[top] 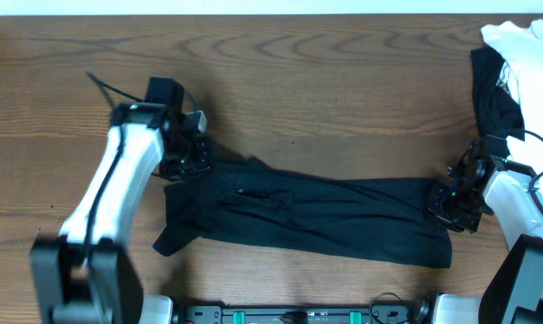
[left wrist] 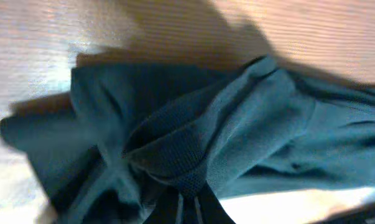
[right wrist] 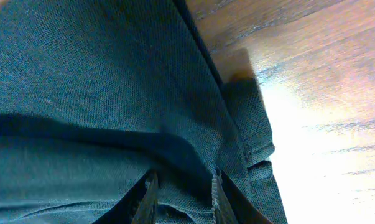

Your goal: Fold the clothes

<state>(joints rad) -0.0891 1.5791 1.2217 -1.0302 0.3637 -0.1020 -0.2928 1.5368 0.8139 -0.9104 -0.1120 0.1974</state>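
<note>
Left claw (top: 188, 160), right claw (top: 451, 203); T-shirt (top: 316, 216) crosswise between

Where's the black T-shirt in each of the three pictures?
Overhead: the black T-shirt lies stretched across the lower middle of the wooden table.
Left wrist: the black T-shirt, bunched up, fills the middle and bottom.
Right wrist: the black T-shirt covers the left and centre.
Shared landmark: the wooden table, showing beside the shirt in every view.
</note>
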